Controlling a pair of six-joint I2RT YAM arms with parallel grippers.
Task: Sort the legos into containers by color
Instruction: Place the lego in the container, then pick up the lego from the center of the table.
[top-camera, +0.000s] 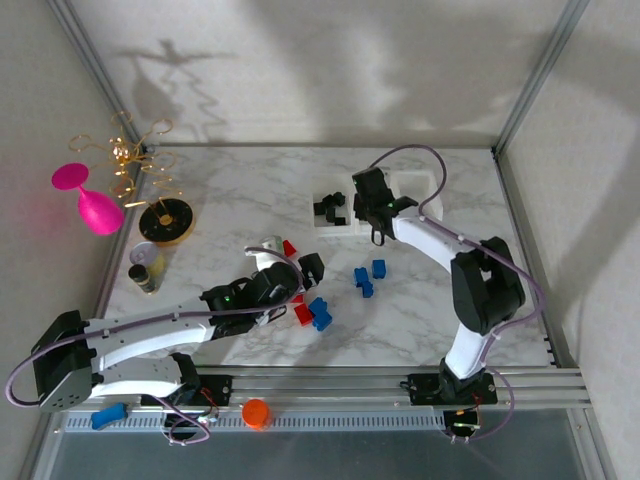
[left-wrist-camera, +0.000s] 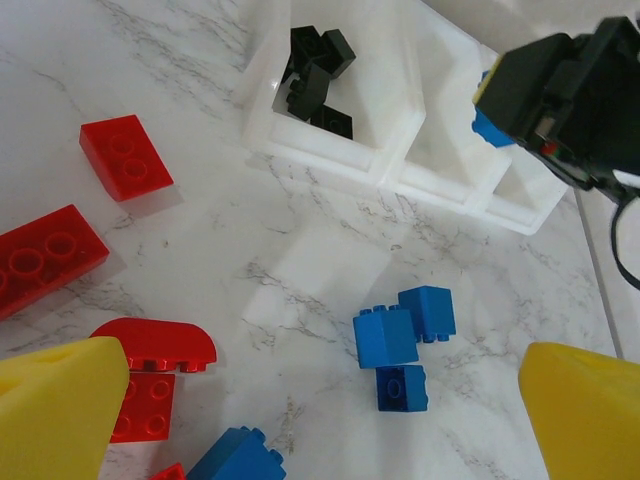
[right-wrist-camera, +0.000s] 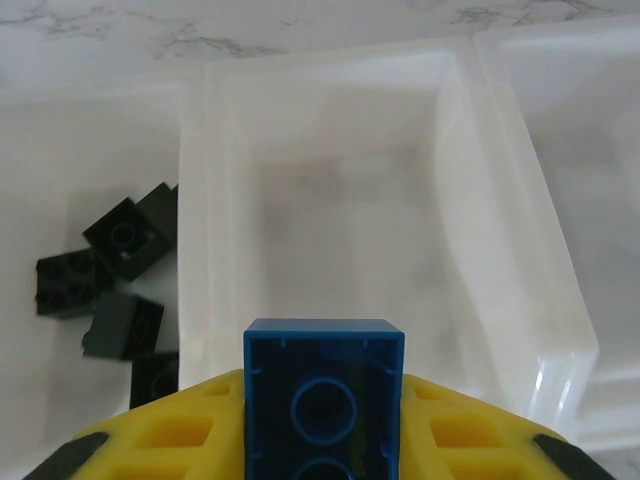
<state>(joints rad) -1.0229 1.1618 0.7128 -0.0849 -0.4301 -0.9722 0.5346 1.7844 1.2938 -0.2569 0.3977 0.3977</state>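
My right gripper (top-camera: 377, 222) (right-wrist-camera: 323, 425) hangs over the three joined translucent white bins (top-camera: 337, 233) (right-wrist-camera: 455, 200), shut on a blue brick (right-wrist-camera: 323, 395). Below that brick is the middle bin, which looks bare. Several black bricks (right-wrist-camera: 110, 280) (left-wrist-camera: 315, 75) lie in the left bin. My left gripper (top-camera: 305, 272) (left-wrist-camera: 320, 440) is open above loose bricks on the marble. Three blue bricks (left-wrist-camera: 405, 340) (top-camera: 368, 275) sit just ahead of its yellow fingers (left-wrist-camera: 55, 410). Red bricks (left-wrist-camera: 125, 155) (top-camera: 302, 312) and another blue brick (left-wrist-camera: 235, 455) (top-camera: 320, 315) lie to its left.
A pink goblet (top-camera: 85, 200), a gold wire stand (top-camera: 160, 215) and a small round cup (top-camera: 148, 265) stand at the table's left. An orange cap (top-camera: 256, 412) and a blue clip (top-camera: 108, 415) rest on the front rail.
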